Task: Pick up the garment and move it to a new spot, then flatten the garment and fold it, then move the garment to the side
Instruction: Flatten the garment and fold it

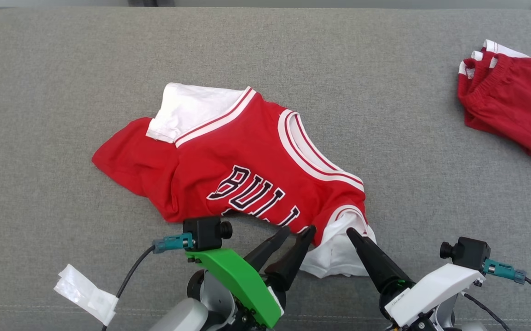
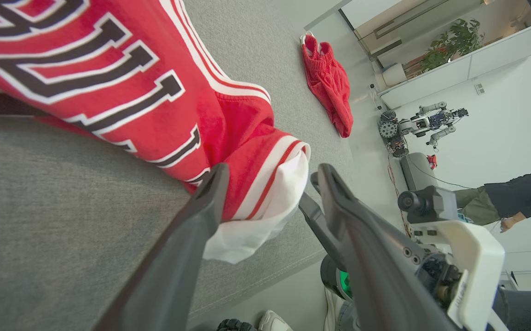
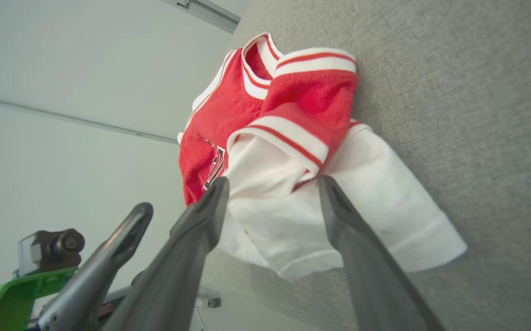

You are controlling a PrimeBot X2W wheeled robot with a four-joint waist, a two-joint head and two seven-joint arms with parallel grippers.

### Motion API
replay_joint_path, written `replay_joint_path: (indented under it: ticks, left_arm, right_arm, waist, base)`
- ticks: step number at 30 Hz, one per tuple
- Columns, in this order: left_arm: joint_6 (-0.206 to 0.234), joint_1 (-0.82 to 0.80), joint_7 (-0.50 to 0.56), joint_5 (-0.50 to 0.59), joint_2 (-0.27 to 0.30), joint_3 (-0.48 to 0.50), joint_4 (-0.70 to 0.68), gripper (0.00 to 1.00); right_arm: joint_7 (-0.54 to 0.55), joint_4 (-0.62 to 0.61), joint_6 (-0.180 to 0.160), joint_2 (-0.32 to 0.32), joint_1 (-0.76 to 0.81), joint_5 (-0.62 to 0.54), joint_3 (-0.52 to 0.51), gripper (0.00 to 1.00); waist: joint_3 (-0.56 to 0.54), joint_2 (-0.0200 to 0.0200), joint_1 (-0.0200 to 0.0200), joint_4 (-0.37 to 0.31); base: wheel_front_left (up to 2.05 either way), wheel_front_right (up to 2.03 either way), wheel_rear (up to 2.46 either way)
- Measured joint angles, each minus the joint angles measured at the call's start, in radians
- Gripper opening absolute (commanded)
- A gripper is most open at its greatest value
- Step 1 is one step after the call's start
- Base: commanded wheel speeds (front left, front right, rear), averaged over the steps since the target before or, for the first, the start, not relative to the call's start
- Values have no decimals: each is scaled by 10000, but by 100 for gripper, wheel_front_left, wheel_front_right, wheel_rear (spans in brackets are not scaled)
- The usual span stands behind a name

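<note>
The garment point(image 1: 247, 170), a red jersey, lies rumpled at the middle of the cushion point(image 1: 63, 69). The left gripper point(image 1: 298, 232) and right gripper point(image 3: 272, 184), both near the cushion's front edge, are spread wide about the white sleeve point(image 3: 399, 216) and hold nothing. Step judged in hand: taking hold for the first pick-up. The next move likely calls for the right pincer to close on the sleeve layers before lifting.

Bright, even, diffuse light; only a soft shadow lies under the jersey point(image 2: 228, 124). Both wrist views bow at the edges, and nearby fingers point(image 2: 169, 271) look soft.
</note>
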Motion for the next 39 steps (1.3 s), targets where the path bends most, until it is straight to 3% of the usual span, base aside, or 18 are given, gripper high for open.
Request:
replay_joint_path:
  ticks: [18,19,20,21,23,24,25,27,39]
  left_arm:
    - [77,0,117,29,-59,-125,-38,100]
    - [77,0,117,29,-59,-119,-35,100]
    - [77,4,113,29,-58,-102,-33,100]
    - [77,6,111,29,-54,-81,-33,100]
    - [77,11,109,29,-54,-75,-33,100]
    - [77,13,100,29,-54,-73,-31,100]
    - [77,15,100,29,-54,-67,-17,100]
    - [77,39,98,29,-54,-52,-19,100]
    - [75,209,-224,29,-242,140,284,100]
  right_arm:
    - [165,568,-184,81,-245,1110,-245,100]
    - [165,593,-184,84,-296,1124,-215,89]
    - [178,619,-184,84,-372,1129,-150,89]
    - [176,623,-184,84,-446,1129,-115,53]
    - [174,627,-184,88,-561,1129,-82,40]
    - [169,625,-180,90,-601,1129,-86,18]
    - [159,625,-180,94,-624,1129,-111,18]
    - [140,573,-180,92,-629,1127,-173,0]
    - [431,-995,-75,-140,-2692,823,-267,0]
  waist:
    - [-13,0,0,391]
    - [-21,0,0,426]
    - [-33,0,0,456]
    - [-48,0,0,471]
    - [-70,0,0,489]
    - [-82,0,0,493]
    - [-101,0,0,497]
    - [-138,0,0,503]
    - [-420,0,0,576]
  base:
    - [0,0,0]
    - [0,0,0]
    - [0,0,0]
    - [0,0,0]
    - [0,0,0]
    - [0,0,0]
    - [0,0,0]
    - [0,0,0]
    - [0,0,0]
